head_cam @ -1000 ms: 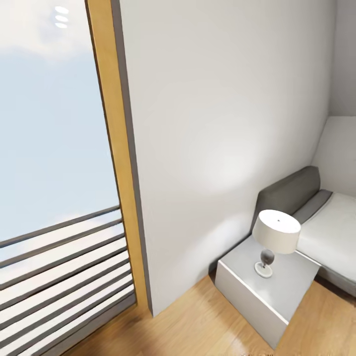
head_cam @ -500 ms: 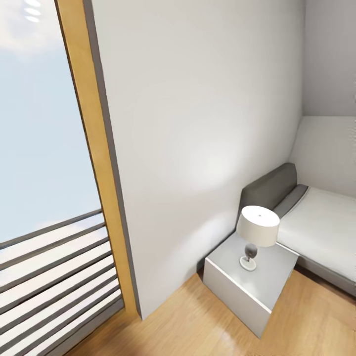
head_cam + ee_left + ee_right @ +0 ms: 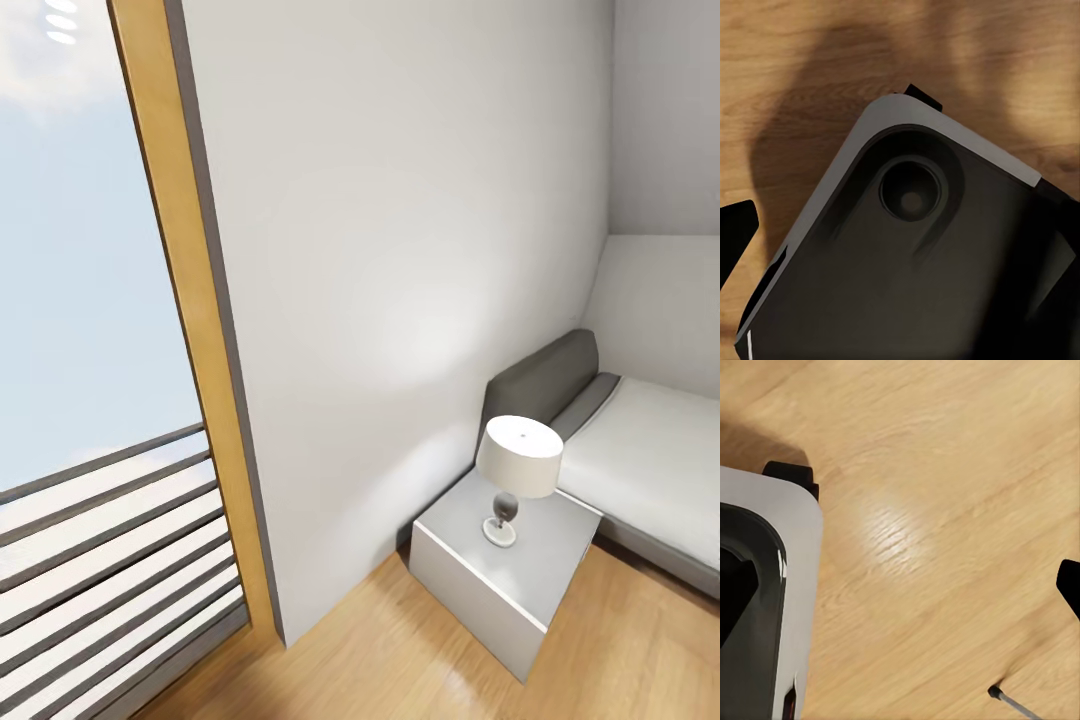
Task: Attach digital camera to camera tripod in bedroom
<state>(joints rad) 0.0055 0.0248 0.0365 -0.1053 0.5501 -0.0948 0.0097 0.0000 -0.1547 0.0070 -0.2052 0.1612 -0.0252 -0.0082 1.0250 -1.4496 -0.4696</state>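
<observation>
view barely shifted since 0.5 s ago | lamp [image 3: 518,470] on grey nightstand [image 3: 520,585], bed [image 3: 650,470] beside it | wood floor [image 3: 420,650], white wall [image 3: 400,250] | pincer state: cannot tell

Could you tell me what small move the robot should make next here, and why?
Probably keep turning right to scan the room. The head view holds a wall, a window, a nightstand with a lamp and the bed, none of them a task item. A thin rod with a black foot on the floor might be a tripod leg, though I cannot tell.
</observation>
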